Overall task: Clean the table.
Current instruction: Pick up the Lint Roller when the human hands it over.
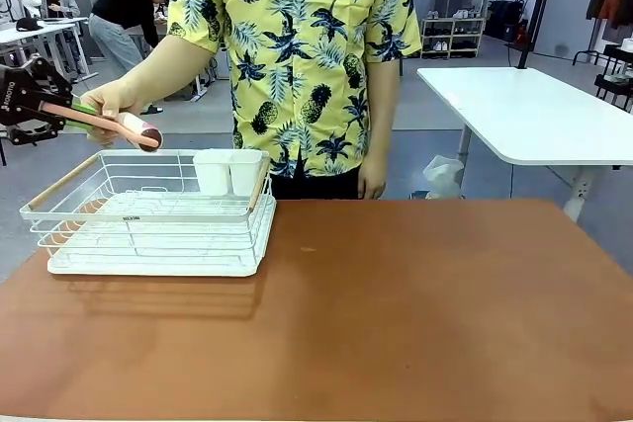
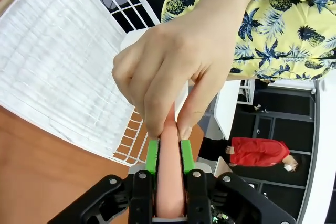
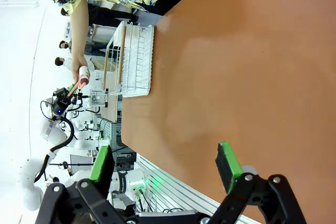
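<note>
- At the far left of the front view, your left gripper (image 1: 84, 109) hangs in the air above the far left corner of the rack.
- Its green pads (image 2: 152, 156) are pinched on the shaft of a pink-handled tool (image 1: 141, 131); the left wrist view shows the shaft clamped squarely between them.
- The person's hand (image 1: 107, 98) grips the same shaft just beyond your fingertips, thumb and fingers wrapped around it (image 2: 168, 72). The tool's rounded head pokes out past the hand, over the rack.
- A white wire rack (image 1: 148, 262) sits on the left part of the table, with two white cups (image 1: 229, 172) upright at its far right corner.
- The table (image 1: 415, 313), reddish-brown, spans the front view; its top right of the rack is bare.
- A smaller white table (image 1: 534, 111) stands behind it at the right.
- Your right gripper (image 3: 164, 153) hovers over the brown top (image 3: 252, 66), fingers (image 3: 228, 166) spread wide, nothing between them.
</note>
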You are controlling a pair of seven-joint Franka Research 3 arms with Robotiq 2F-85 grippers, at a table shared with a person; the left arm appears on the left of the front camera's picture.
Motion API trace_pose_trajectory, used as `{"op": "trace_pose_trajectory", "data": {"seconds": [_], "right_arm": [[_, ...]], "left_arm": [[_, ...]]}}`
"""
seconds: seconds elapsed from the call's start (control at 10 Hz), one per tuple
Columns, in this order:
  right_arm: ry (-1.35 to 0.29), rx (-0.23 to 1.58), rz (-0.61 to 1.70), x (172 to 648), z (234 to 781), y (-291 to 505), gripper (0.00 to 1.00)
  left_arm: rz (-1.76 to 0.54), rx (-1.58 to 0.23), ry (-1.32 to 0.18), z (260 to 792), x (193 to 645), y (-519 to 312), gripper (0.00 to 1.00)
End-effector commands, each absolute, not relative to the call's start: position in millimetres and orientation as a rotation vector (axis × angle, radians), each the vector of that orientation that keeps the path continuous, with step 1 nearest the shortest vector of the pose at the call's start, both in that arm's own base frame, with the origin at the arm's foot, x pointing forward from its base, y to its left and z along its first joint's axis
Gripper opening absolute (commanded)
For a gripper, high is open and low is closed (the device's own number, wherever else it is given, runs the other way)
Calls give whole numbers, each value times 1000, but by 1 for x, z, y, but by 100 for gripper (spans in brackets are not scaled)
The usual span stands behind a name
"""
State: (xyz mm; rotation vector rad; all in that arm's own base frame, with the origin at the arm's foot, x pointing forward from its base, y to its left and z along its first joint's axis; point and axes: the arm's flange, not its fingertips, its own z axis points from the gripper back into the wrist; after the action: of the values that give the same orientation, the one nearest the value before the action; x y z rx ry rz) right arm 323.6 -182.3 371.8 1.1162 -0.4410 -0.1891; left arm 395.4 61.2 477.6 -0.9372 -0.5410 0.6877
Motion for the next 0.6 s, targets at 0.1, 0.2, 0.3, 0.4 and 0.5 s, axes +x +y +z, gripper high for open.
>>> {"op": "trace_pose_trajectory", "data": {"seconds": [0.1,0.2,0.3,0.4,0.5], "right_arm": [[-445,1126,-190,323,375,-181,100],[-445,1126,-190,323,375,-181,100],[-445,1126,-190,323,375,-181,100],[-445,1126,-190,323,375,-181,100],[-445,1126,-190,323,375,-181,100]], "left_arm": [[695,-1053,-523,457,395,86,0],[698,-941,-541,476,395,65,0],[698,-941,-541,476,395,65,0],[698,-941,-541,476,395,65,0],[698,-941,-541,476,395,65,0]]}}
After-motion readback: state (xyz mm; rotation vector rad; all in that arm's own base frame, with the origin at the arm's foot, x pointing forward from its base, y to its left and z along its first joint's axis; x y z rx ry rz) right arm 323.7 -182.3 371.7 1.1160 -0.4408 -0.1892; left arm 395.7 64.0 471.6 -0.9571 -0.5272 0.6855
